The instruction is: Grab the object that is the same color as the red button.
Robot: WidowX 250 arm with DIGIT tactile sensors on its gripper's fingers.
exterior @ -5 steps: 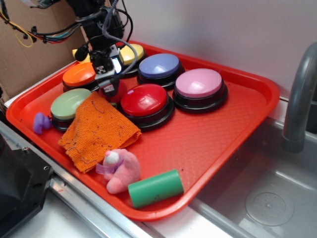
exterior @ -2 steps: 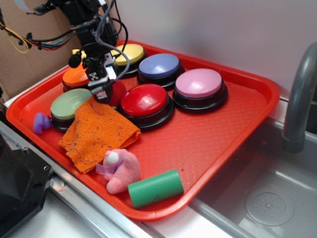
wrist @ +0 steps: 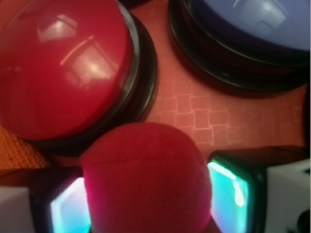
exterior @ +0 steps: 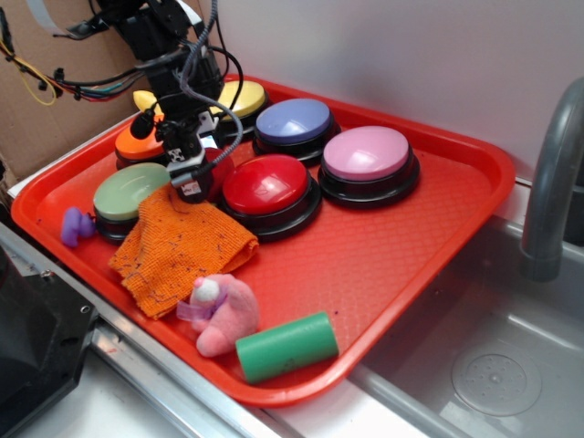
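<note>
Reaching steeply down, my gripper (wrist: 146, 204) clamps the fuzzy dark-red plush ball (wrist: 146, 179) beside the glossy red dome button (wrist: 58, 68); my arm mostly hides the ball from outside

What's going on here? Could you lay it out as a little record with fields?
setting: red tray beside a sink
target: dark-red plush ball
matching colour: red button
gripper: fingers either side of the ball, seemingly gripping it
other buttons: orange, yellow, blue, pink, green
nearby: orange cloth, pink plush toy, green cylinder
</note>
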